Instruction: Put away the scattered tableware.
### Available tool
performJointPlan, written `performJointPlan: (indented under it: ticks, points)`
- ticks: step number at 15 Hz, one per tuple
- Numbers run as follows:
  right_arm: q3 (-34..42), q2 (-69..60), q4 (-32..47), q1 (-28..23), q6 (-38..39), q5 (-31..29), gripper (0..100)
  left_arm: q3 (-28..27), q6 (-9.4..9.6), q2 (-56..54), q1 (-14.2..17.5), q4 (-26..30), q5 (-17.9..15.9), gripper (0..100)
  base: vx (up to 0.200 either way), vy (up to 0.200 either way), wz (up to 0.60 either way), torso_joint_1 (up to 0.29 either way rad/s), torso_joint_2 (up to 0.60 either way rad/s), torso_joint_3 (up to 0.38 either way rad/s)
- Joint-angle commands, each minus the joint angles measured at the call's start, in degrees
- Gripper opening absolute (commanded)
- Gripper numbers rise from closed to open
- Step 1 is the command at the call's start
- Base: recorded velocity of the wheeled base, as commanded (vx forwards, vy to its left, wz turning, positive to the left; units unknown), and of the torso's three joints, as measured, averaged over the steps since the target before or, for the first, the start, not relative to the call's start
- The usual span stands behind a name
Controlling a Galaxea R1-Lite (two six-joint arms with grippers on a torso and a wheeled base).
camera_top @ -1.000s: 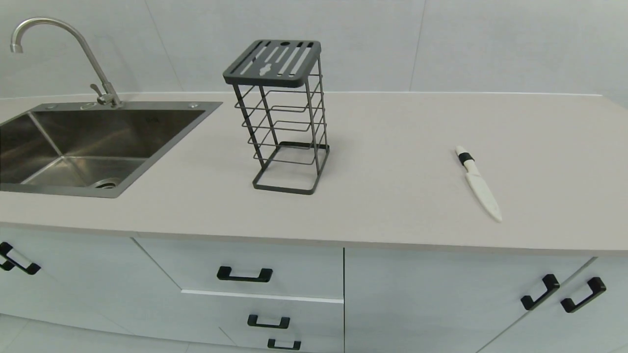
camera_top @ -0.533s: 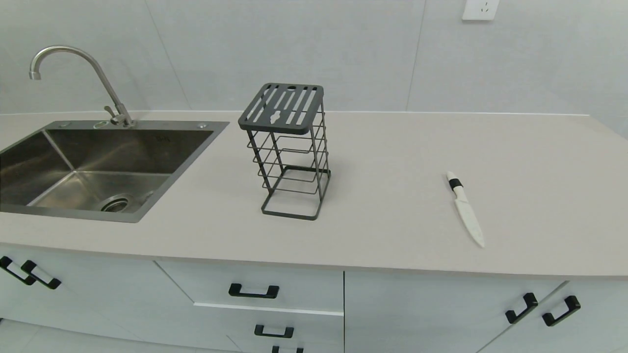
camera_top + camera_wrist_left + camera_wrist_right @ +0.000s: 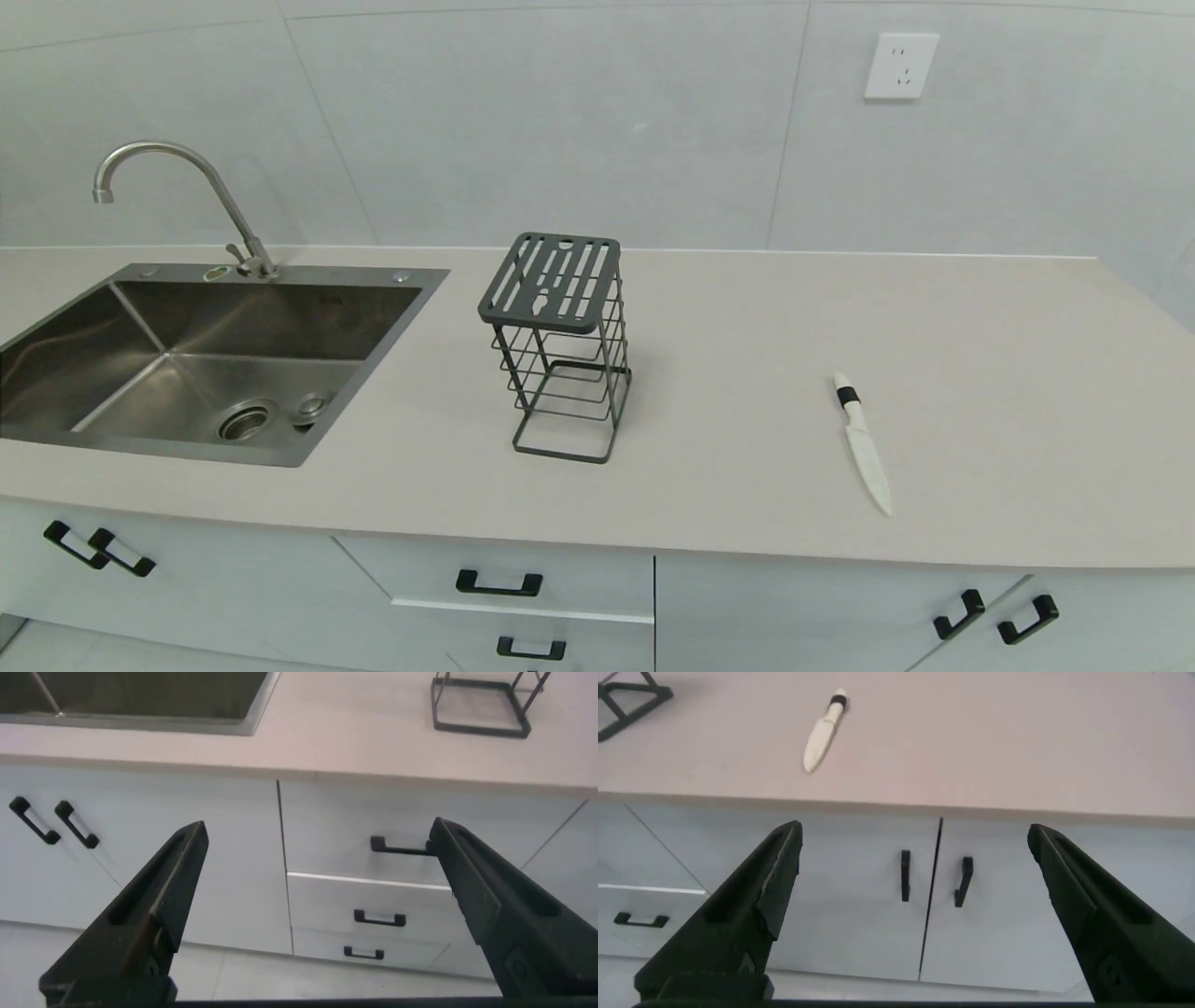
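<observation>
Knife [image 3: 861, 441] on counter [image 3: 747, 308]: likely light, rigid, sharp; grasp handle end. Left gripper [image 3: 318, 835] and right gripper [image 3: 915, 835] jaws released, empty.

The rack [image 3: 560, 350] stands mid-counter [image 3: 747, 373]. The sink [image 3: 280, 322] is set into the counter left of it, with the tap [image 3: 191, 182] at its far edge. The knife [image 3: 861, 441] lies well right of the rack, nearer the front. Drawers [image 3: 579, 571] sit below.

Kitchen: steel sink [image 3: 271, 322] w/ tap [image 3: 227, 210], countertop [image 3: 747, 355], cab. drawers [image 3: 597, 579] below.
</observation>
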Motion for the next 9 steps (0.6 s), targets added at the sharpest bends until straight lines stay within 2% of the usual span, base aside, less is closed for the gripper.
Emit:
performJointPlan:
  ticks: [1,6,9]
  points:
    - [0.0,0.0,0.0,0.0,0.0,0.0,100,0.0,-0.02,0.1,0.0,0.0,0.1,100,0.000,0.000,0.00,0.281,-0.59,-0.315]
    - [0.0,0.0,0.0,0.0,0.1,0.0,100,0.0,-0.11,0.1,0.0,0.0,0.1,100,0.000,0.000,0.00,0.239,-0.50,-0.261]
    - [0.0,0.0,0.0,0.0,0.1,0.0,100,0.0,-0.11,0.1,0.1,0.0,0.1,100,0.000,0.000,0.00,0.055,-0.11,-0.052]
